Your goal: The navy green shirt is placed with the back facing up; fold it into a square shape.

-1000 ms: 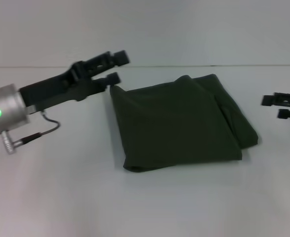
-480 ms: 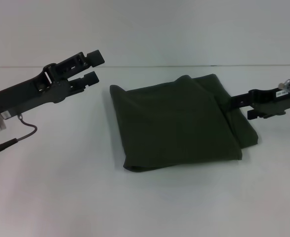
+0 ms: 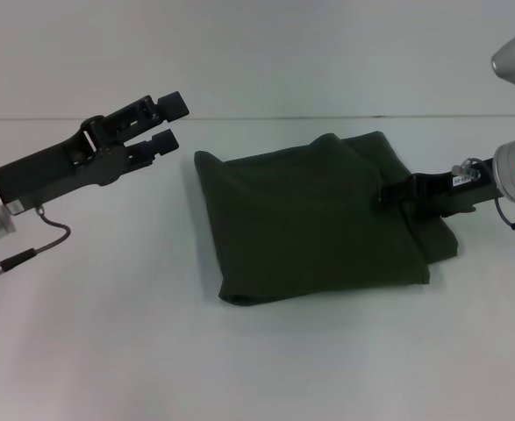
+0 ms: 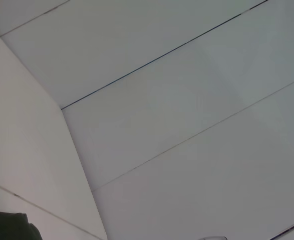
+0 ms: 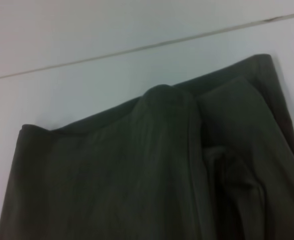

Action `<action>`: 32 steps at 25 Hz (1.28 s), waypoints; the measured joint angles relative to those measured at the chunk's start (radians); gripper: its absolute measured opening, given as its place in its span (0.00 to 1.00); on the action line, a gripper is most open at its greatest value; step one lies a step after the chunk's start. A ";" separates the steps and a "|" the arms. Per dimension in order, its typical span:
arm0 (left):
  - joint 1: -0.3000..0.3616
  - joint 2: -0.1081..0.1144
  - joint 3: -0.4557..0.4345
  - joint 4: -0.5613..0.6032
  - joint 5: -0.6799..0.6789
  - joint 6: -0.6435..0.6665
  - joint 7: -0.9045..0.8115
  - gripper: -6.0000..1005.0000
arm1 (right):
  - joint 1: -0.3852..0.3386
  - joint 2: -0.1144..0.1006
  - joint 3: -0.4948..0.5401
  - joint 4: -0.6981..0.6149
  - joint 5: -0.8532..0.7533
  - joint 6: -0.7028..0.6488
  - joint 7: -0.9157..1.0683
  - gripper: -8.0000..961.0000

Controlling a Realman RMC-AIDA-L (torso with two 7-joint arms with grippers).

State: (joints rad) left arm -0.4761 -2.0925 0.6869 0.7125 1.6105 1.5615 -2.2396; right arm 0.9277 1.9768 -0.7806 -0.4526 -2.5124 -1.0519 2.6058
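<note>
The navy green shirt (image 3: 314, 219) lies folded into a rough square in the middle of the white table, with an extra fold along its right side. My left gripper (image 3: 171, 122) hovers to the left of the shirt's far left corner, open and holding nothing. My right gripper (image 3: 387, 192) reaches in from the right, its tip over the shirt's right-hand fold. The right wrist view looks closely at the shirt (image 5: 136, 170) and its layered far edge. Only a dark corner of the shirt (image 4: 6, 227) appears in the left wrist view.
The white table (image 3: 108, 333) ends at a seam (image 3: 257, 117) with the pale wall behind. The left arm's cable (image 3: 42, 241) hangs above the table at the left. Bare table surrounds the shirt in front and on the left.
My left gripper drew back leftward from the shirt's far left corner, then held still. My right gripper moved left from the table's right side to over the shirt's right fold.
</note>
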 joint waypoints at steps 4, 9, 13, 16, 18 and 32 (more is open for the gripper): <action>0.001 0.000 0.000 -0.001 0.001 -0.003 0.000 0.93 | 0.001 0.019 -0.001 0.000 0.000 0.030 -0.010 0.89; -0.001 -0.001 0.000 -0.003 0.003 -0.012 0.001 0.93 | 0.004 0.034 -0.006 0.000 0.000 0.045 -0.018 0.88; -0.005 -0.001 0.002 -0.004 0.003 -0.014 0.002 0.93 | 0.004 0.039 -0.010 0.005 -0.007 0.051 -0.014 0.88; -0.006 -0.003 0.002 -0.004 0.003 -0.015 0.002 0.93 | 0.004 0.038 -0.013 0.005 -0.007 0.046 -0.009 0.88; -0.007 -0.004 0.002 -0.004 0.003 -0.015 0.002 0.93 | 0.001 0.037 -0.010 -0.004 -0.003 0.042 -0.009 0.88; -0.009 -0.006 0.002 -0.005 0.003 -0.038 0.002 0.93 | 0.001 0.041 -0.013 -0.023 0.000 0.049 -0.009 0.32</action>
State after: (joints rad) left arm -0.4851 -2.0985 0.6892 0.7071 1.6130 1.5236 -2.2377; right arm 0.9288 2.0181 -0.7940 -0.4759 -2.5126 -1.0027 2.5966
